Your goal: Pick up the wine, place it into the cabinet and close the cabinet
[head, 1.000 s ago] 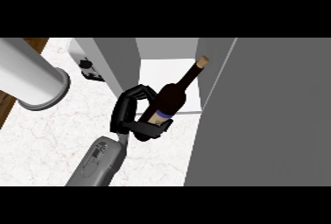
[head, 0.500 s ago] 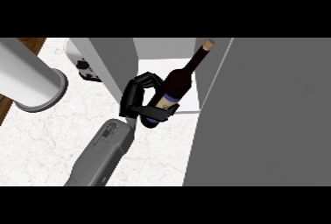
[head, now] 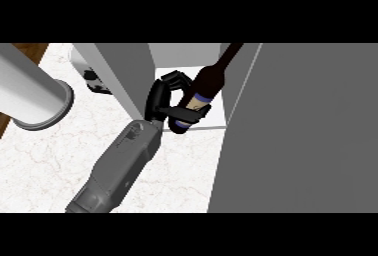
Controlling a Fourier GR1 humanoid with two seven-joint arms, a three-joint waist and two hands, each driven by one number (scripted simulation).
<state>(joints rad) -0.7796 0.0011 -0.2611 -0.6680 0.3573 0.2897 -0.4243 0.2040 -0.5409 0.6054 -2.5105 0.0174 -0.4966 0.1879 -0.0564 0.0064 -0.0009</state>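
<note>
The one wine bottle [head: 203,90] is tilted, its long axis running from the base at lower left to the neck at upper right. It sits in the cabinet [head: 131,75] opening. The left hand [head: 159,98], the only one visible, curls its fingers around the bottle's lower body above the marble surface [head: 66,160].

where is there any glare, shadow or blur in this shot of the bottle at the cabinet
head view: flat, even light, no glare on the wine bottle; the left hand curled round it is a near-black shape with little detail; the grey panel at the right is dim, the cabinet's inside brighter; nothing looks blurred
</note>
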